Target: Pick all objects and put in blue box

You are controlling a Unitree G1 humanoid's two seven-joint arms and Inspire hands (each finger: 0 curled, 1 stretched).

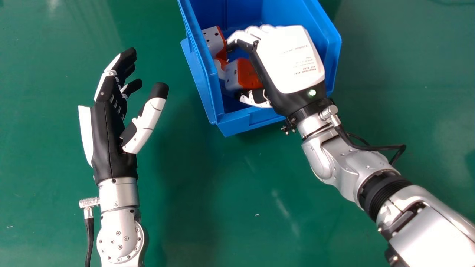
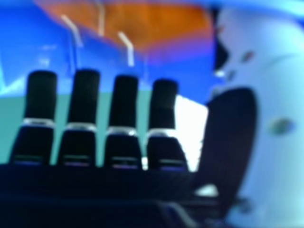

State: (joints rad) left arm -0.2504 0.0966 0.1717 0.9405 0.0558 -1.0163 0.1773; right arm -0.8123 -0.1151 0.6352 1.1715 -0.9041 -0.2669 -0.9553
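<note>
Counter (image 1: pixel 207 193) spreading green and glossy beneath blue box (image 1: pixel 237 124), orange-and-white objects (image 1: pixel 246 74) lying inside.
Pale reflections are streaking the counter near five o'clock in the head view; the box is standing toward twelve. At one o'clock the right robot hand (image 1: pixel 289 61) is dipping into the box, its fingers extending, its thumb standing apart beside one object. At nine o'clock the left robot hand (image 1: pixel 111 137) is showing loosely curled fingers. The head view is giving the right one's white back and green light; the right hand view is giving dark inner finger surfaces before blurred blue and orange.
</note>
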